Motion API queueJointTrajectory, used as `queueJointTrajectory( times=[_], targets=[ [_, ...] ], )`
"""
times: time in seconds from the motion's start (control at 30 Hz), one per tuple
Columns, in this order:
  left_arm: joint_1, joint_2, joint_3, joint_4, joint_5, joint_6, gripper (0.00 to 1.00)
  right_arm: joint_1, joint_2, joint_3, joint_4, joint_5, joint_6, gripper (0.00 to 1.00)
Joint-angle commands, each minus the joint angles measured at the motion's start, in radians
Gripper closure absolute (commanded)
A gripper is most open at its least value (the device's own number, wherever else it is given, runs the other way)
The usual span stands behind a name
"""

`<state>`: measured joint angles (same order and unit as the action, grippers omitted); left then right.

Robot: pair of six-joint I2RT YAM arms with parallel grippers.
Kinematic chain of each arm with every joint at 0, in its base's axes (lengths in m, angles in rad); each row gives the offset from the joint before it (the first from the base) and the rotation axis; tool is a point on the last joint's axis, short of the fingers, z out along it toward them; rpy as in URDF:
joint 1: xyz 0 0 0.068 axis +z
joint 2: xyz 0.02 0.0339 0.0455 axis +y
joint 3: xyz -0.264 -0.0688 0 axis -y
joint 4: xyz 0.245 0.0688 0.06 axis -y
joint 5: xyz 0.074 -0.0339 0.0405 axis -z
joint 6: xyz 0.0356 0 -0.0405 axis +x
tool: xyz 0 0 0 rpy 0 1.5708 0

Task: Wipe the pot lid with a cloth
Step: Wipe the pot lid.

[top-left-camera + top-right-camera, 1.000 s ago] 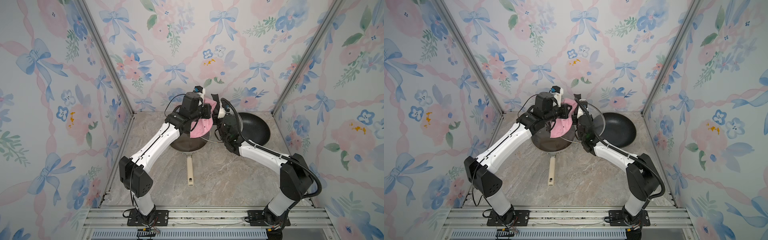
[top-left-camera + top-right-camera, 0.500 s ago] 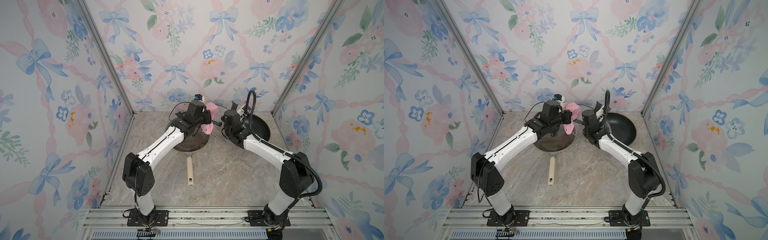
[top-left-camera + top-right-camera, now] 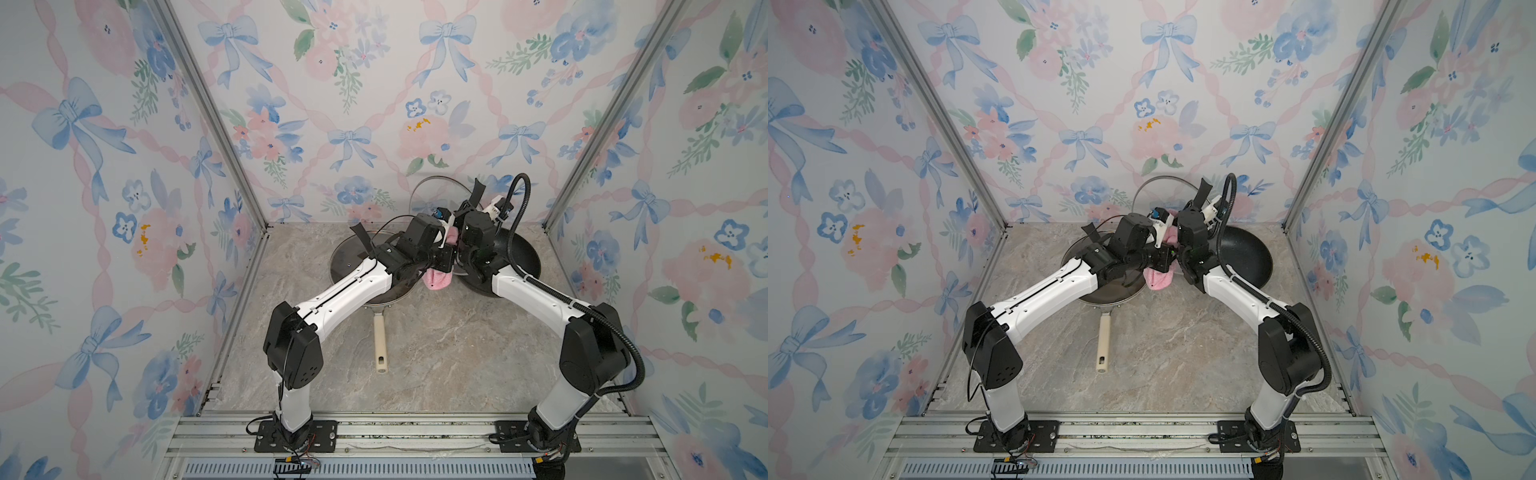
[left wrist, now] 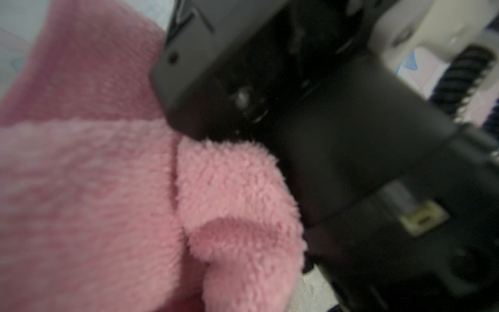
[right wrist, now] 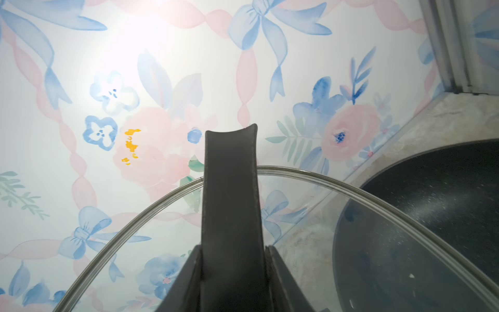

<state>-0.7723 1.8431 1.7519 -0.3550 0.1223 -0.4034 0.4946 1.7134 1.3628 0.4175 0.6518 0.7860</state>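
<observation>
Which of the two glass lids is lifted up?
The upright lid, its black handle clamped in the right gripper; the other lid lies flat on the beige-handled pan.

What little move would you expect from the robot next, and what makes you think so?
Probably raise the pink cloth onto the glass lid and rub across it. The right jaws hold the lid on edge by its black handle, while the left jaws grip the bunched cloth, which hangs lower than the glass. I cannot tell whether it touches the glass.
</observation>
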Motion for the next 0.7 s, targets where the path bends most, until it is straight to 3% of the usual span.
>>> queueJointTrajectory(
  times=[0.0,0.3,0.5,0.67],
  targets=[
    [0.015,-0.014,-0.075,-0.185,-0.023,0.026,1.00,-0.035,-0.113,0.077,0.361,-0.100,-0.096,1.00],
    [0.127,-0.118,-0.168,-0.205,-0.119,0.027,1.00,-0.050,-0.322,-0.108,0.329,-0.340,-0.472,1.00],
    [0.154,-0.126,-0.191,-0.204,-0.125,0.042,1.00,-0.060,-0.523,-0.232,0.109,-0.337,-0.621,1.00],
    [0.134,-0.041,-0.198,-0.204,-0.057,0.030,1.00,-0.117,-0.701,-0.323,0.004,-0.274,-0.633,1.00]
  ],
)
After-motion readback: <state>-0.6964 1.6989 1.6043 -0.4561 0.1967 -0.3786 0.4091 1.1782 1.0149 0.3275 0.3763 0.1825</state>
